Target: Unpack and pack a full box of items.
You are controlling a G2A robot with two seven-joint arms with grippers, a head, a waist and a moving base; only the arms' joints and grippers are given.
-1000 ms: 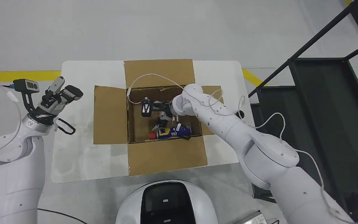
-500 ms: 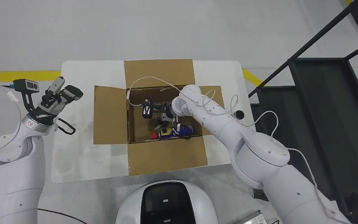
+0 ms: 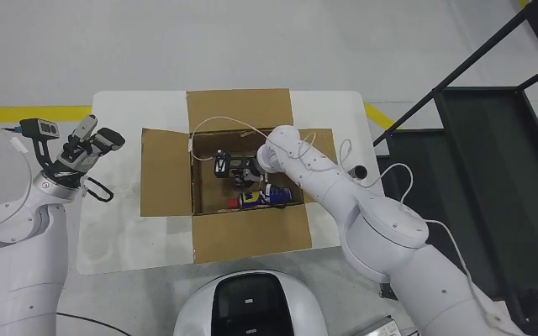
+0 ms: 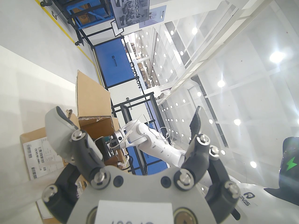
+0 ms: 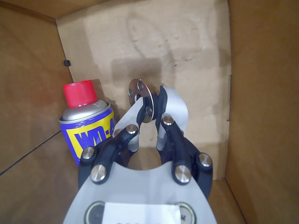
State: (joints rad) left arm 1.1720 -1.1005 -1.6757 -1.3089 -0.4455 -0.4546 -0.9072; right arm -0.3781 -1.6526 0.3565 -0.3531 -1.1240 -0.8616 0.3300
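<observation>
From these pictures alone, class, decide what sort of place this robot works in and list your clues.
Probably a robotics lab or factory test hall: a yellow floor line beside the work area, blue partition panels, and a high ceiling with rows of lights.

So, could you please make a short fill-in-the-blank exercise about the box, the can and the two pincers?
1. The can in the box has a ____ cap.
2. The right pincer is shut on a metal disc, ____ the box.
3. The left pincer is ____ and holds nothing.
Missing words: red; inside; open.
</observation>
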